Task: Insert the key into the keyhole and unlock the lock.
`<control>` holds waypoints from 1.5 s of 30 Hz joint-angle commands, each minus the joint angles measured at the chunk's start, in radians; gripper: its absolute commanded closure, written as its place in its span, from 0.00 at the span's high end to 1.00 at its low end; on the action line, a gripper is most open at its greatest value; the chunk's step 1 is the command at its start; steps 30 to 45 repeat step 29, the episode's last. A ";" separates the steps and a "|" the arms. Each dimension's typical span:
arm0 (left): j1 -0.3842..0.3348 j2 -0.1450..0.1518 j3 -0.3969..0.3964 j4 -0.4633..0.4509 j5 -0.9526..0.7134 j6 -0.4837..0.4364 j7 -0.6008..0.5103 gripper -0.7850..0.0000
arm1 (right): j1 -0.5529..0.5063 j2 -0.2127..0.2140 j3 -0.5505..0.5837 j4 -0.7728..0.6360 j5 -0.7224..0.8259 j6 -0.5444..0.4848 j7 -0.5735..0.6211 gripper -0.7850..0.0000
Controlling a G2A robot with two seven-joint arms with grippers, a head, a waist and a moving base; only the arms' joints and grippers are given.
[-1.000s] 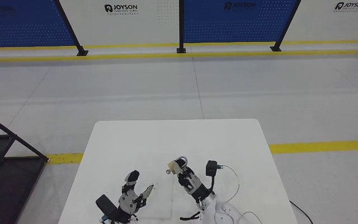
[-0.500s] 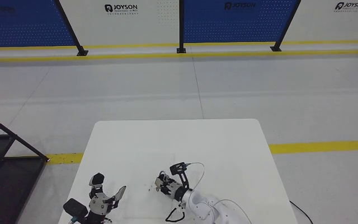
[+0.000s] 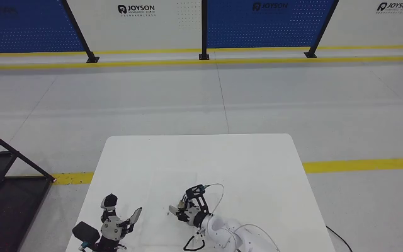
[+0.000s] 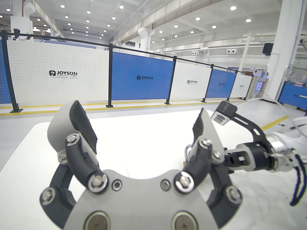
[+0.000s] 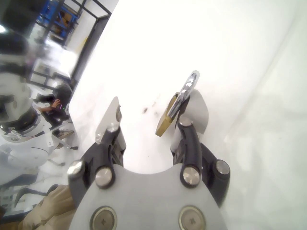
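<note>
While both arms hang low over the near edge of the white table (image 3: 189,157), the left gripper (image 3: 123,208) sits toward the near left corner. Its fingers are spread wide with nothing between them. Seen from its own wrist, the left gripper (image 4: 139,118) shows ribbed black pads (image 4: 82,120) standing well apart above bare tabletop.

To its right, about midway along the near edge, the right gripper (image 3: 181,211) also has its fingers parted. A brass padlock (image 5: 166,117) with a silver shackle stands on edge between them. It leans against the inner face of one finger (image 5: 200,111), and the other finger (image 5: 111,114) is clear of it, with a strip of table showing in the gap. I cannot tell whether the padlock's lower edge touches the table.

Just left of that gripper a small dark speck (image 3: 169,211) lies on the table, too small to say whether it is the key. A white cable (image 3: 214,188) loops over the right arm. Far across the floor stands a barrier of blue and white panels (image 3: 271,22).
</note>
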 commanded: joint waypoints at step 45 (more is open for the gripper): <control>0.000 0.000 0.000 0.000 0.000 0.000 0.000 1.00 | -0.284 0.108 0.159 -0.518 -0.418 0.126 -0.008 1.00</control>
